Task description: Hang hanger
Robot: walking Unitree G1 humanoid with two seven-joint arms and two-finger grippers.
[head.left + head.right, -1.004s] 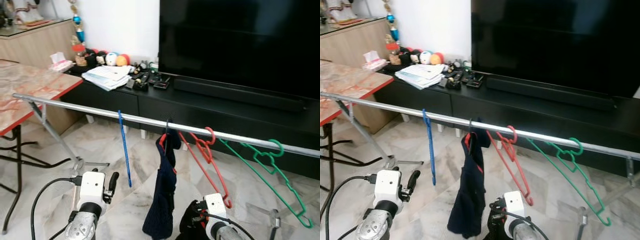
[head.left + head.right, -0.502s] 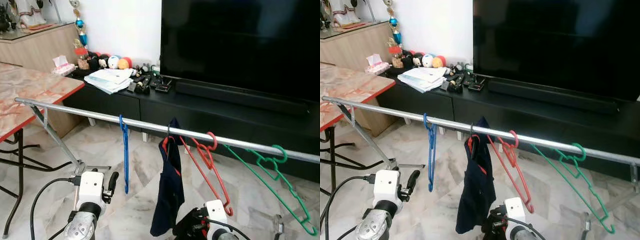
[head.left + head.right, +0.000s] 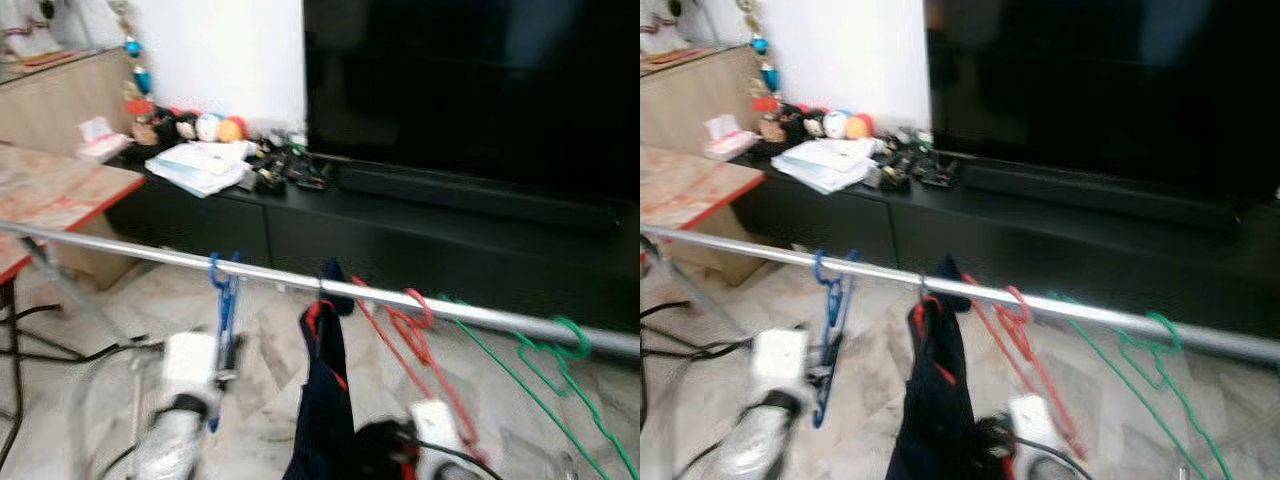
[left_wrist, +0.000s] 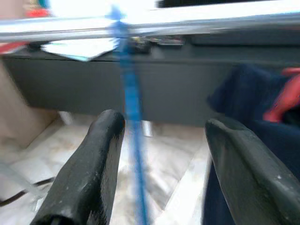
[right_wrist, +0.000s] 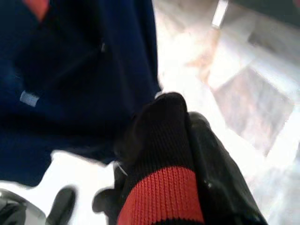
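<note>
- The left gripper [image 4: 159, 154] stands wide open, its two black fingers [image 4: 89, 173] well apart and holding nothing; in the left wrist view the blue hanger [image 4: 131, 122] hangs in the gap between them, touching neither.
- The right gripper [image 5: 187, 154] is closed on a black sock with a red band [image 5: 159, 187]; the sock covers the fingertips, just beside the dark navy garment [image 5: 70, 84].
- In the head views both arms sit low and blurred, the left gripper [image 3: 190, 360] at the blue hanger's lower part, the right [image 3: 400, 445] beside the garment's lower part.
- One metal rail [image 3: 150, 257] runs across the scene, sloping down toward the robot's right.
- Four hangers hang on it: one blue [image 3: 225, 300], one under the navy garment [image 3: 322, 390], one red [image 3: 415, 330], one green [image 3: 545, 370].
- Behind stand one black TV [image 3: 470, 90] and one low black cabinet [image 3: 400, 215] with papers [image 3: 200, 165] and small toys.
</note>
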